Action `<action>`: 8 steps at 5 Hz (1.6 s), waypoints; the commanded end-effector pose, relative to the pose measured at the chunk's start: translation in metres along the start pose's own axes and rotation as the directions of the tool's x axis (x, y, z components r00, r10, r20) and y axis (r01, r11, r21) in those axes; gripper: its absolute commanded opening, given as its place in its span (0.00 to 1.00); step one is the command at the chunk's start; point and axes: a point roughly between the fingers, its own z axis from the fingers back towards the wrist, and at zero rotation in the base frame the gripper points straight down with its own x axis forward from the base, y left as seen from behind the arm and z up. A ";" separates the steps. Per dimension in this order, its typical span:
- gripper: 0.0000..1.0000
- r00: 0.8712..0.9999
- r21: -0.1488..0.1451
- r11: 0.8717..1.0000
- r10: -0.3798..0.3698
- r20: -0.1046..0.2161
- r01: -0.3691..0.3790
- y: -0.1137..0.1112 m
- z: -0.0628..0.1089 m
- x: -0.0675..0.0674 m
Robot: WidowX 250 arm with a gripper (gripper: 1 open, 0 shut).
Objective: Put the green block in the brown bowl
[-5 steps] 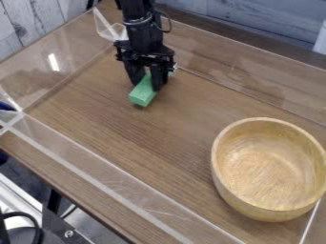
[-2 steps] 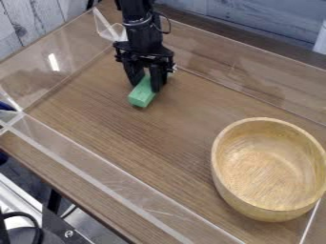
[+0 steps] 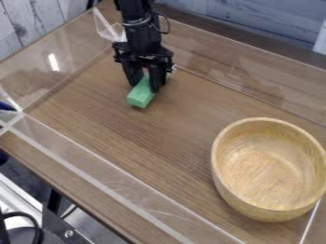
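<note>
The green block (image 3: 141, 93) lies on the wooden table top at the upper left, its long side running toward the camera. My black gripper (image 3: 147, 82) points straight down over the block's far end, with a finger pressed against each side; it is shut on the block, which still rests on the table. The brown bowl (image 3: 219, 160), round and thick-rimmed, stands empty at the lower right, well away from the gripper.
Clear plastic walls (image 3: 90, 168) run along the table's near and left edges. Bare wood (image 3: 152, 143) stretches between the block and the bowl. A white plank wall stands behind at the upper left.
</note>
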 end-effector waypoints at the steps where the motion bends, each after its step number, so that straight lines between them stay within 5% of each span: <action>1: 0.00 0.998 0.019 1.000 0.000 0.061 -0.001 0.004 0.019 0.012; 6: 0.00 0.997 -0.011 1.000 -0.001 0.082 0.002 -0.009 0.040 0.009; 8: 0.00 0.993 -0.034 0.999 -0.021 0.115 0.025 -0.024 0.064 0.006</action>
